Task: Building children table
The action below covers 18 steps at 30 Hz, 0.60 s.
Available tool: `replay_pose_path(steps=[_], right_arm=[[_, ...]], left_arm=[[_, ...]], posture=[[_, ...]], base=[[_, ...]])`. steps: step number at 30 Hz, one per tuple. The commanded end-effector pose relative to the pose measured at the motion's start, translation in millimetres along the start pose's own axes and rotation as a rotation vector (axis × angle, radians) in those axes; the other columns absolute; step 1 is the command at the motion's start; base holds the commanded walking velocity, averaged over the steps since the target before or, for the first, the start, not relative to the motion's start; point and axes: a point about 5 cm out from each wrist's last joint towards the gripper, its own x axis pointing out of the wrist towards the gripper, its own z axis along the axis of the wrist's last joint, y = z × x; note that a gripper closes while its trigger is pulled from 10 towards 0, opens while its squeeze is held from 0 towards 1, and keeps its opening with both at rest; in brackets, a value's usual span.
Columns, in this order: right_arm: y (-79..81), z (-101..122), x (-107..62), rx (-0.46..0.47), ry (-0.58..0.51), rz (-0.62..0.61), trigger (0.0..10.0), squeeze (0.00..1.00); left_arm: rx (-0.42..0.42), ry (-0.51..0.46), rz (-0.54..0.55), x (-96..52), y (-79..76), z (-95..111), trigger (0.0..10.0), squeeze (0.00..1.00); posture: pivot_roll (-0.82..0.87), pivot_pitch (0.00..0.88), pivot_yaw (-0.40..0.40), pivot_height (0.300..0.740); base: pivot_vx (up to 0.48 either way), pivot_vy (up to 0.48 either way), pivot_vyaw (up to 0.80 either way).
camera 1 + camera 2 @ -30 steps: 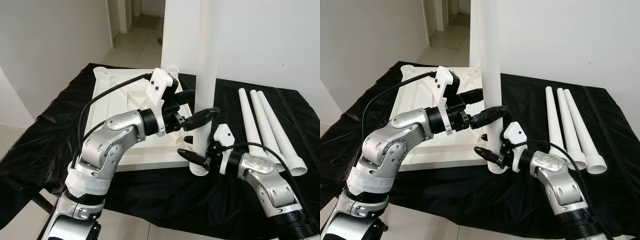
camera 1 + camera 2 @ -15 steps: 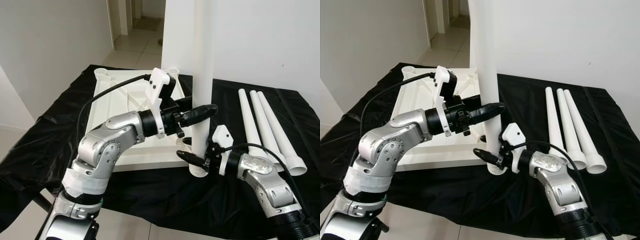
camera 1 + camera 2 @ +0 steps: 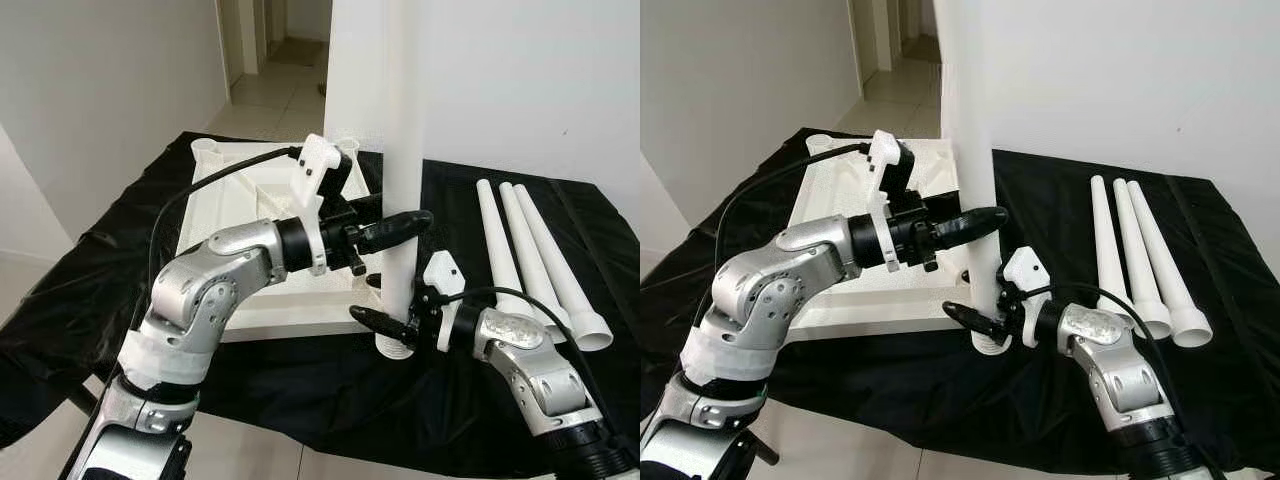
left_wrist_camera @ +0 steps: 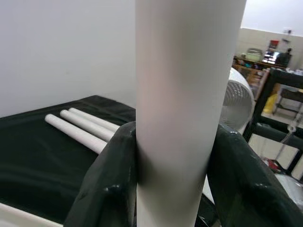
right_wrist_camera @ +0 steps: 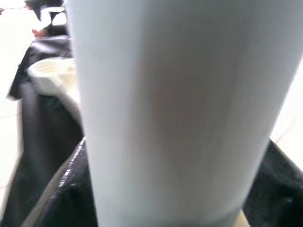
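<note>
The upright white plastic tube leg [image 3: 402,150] has shifted slightly; left claw [image 3: 398,225] and right claw [image 3: 385,325] both clamp it, best kept vertical.

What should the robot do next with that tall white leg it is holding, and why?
Probably slide the upright leg toward the corner socket of the upturned tabletop. The left gripper clamps it midway and the right gripper holds its flared base, which rests on the black cloth beside the tabletop's corner, not in it.
</note>
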Motion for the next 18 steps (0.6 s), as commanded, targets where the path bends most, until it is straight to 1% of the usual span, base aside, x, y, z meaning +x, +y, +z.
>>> replay_pose_path(steps=[1,2,3,4,5,8,10,11,12,15,17,18], right_arm=[[-3.8,1.4,0.4,-0.017,-0.001,-0.026,10.0,1.0],[-9.6,4.1,4.6,-0.013,-0.017,-0.097,10.0,1.0],[-9.6,4.1,4.6,-0.013,-0.017,-0.097,10.0,1.0],[-13.2,6.7,8.8,-0.007,-0.033,-0.158,10.0,0.0],[-13.2,6.7,8.8,-0.007,-0.033,-0.158,10.0,0.0],[-15.8,10.0,15.6,-0.015,-0.046,-0.244,10.0,0.0],[-17.8,11.3,20.6,-0.017,-0.051,-0.32,10.0,0.0],[-18.6,12.3,23.2,-0.009,-0.057,-0.351,10.0,0.0],[-18.6,12.3,23.2,-0.009,-0.057,-0.351,10.0,0.0],[-20.1,16.7,34.0,-0.004,-0.077,-0.442,10.0,0.0],[-20.6,18.9,41.7,-0.003,-0.085,-0.486,10.0,0.0],[-20.6,18.9,41.7,-0.003,-0.085,-0.486,10.0,0.0]], left_arm=[[0.004,0.0,0.032,0.7,3.7,3.0,10.0,0.0],[0.016,0.011,0.119,1.5,15.4,6.7,10.0,0.0],[0.016,0.011,0.119,1.5,15.4,6.7,10.0,0.0],[0.031,0.018,0.201,2.7,24.9,9.9,10.0,0.0],[0.031,0.018,0.201,2.7,24.9,9.9,10.0,0.0],[0.062,0.028,0.313,4.4,35.4,14.5,10.0,0.0],[0.059,0.04,0.404,5.1,43.9,16.6,10.0,0.0],[0.078,0.049,0.435,5.7,46.6,18.1,10.0,0.0],[0.078,0.049,0.435,5.7,46.6,18.1,10.0,0.0],[0.093,0.04,0.542,8.6,55.9,25.7,10.0,0.0],[0.101,0.04,0.593,10.7,59.4,29.7,10.0,0.0],[0.101,0.04,0.593,10.7,59.4,29.7,10.0,0.0]], posture=[[0.0,0.0,0.014,0.74],[0.0,0.0,0.014,0.74],[0.0,0.0,0.014,0.74],[0.0,0.0,0.013,0.74],[0.0,0.0,0.013,0.74],[0.0,0.0,0.012,0.74],[0.0,0.001,0.013,0.74],[0.01,0.004,0.012,0.74],[0.01,0.004,0.012,0.74],[0.0,0.01,0.014,0.74],[0.01,0.01,0.014,0.74],[0.01,0.01,0.014,0.74]], base=[[0.0,0.0,0.0],[0.0,0.0,0.0],[0.0,0.0,0.0],[0.0,0.0,0.0],[0.0,0.0,0.0],[0.0,0.0,0.0],[0.0,0.0,0.0],[0.0,0.0,0.0],[0.0,0.0,0.0],[0.0,0.0,0.0],[0.0,0.0,0.0],[0.0,0.0,0.0]])
